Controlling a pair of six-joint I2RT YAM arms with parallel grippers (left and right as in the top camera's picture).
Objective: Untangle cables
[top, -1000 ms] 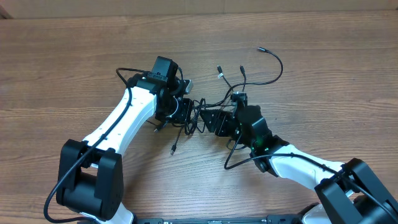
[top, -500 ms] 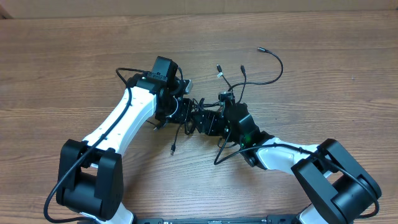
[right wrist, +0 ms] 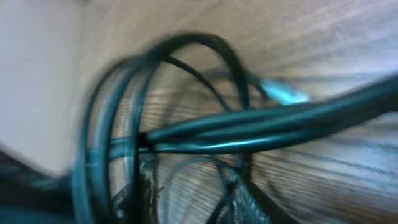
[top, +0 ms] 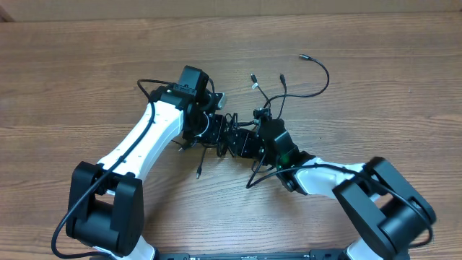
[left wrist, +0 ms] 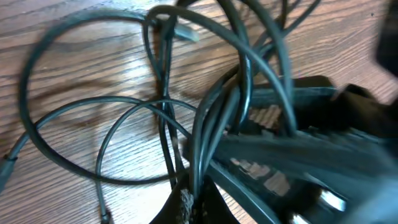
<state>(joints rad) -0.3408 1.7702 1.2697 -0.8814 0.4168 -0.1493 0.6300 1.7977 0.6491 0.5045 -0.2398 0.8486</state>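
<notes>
Your cables (top: 225, 136) lie knotted mid-bench (top: 382, 79) between both arms, so most untangling is left (only a few trail free). The left end effector (top: 211, 131) is clamped shut on them. The right end effector (top: 244, 141) straddles them, and you cannot tell how wide it stands.

Looked straight down from overhead on the whole table (top: 375, 108); peered from each wrist, very near and blurred, at the same cables (top: 229, 130) mid-table.

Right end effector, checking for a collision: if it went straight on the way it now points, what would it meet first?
The cables, bunched right in front of it; behind them probably the left end effector, though the blurred wrist view leaves depth unclear.
</notes>
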